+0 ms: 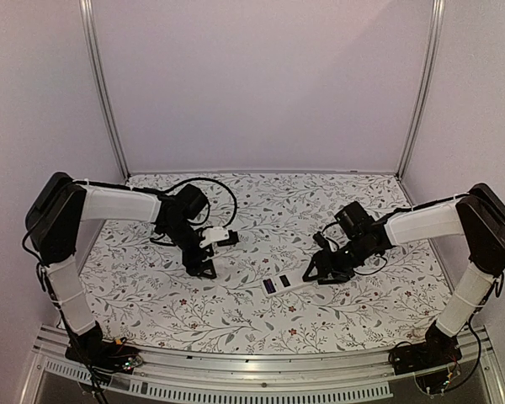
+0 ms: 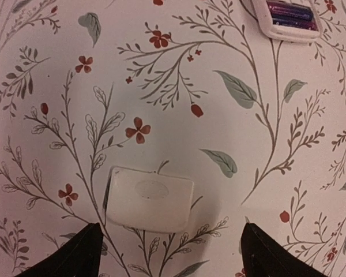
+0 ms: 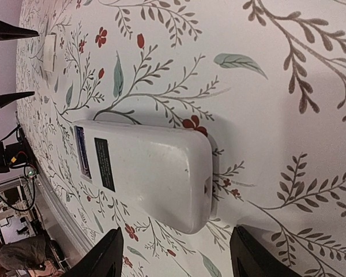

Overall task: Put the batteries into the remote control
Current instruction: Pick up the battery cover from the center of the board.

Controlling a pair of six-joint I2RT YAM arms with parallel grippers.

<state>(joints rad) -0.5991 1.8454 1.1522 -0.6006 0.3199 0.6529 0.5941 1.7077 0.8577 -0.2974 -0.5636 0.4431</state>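
Note:
The remote control lies white back up on the floral cloth, its dark recess at the left end. Dark purple batteries lie inside that recess, and they show as a thin strip in the right wrist view. My right gripper is open, and its fingers straddle the remote's near end without touching it. My left gripper is open and low over the cloth, left of the remote. A small white battery cover lies flat just ahead of its fingertips.
The floral cloth covers the whole table. Plain walls and two aluminium posts close off the back and sides. A metal rail runs along the near edge between the arm bases. The left gripper's fingers show beside the cover.

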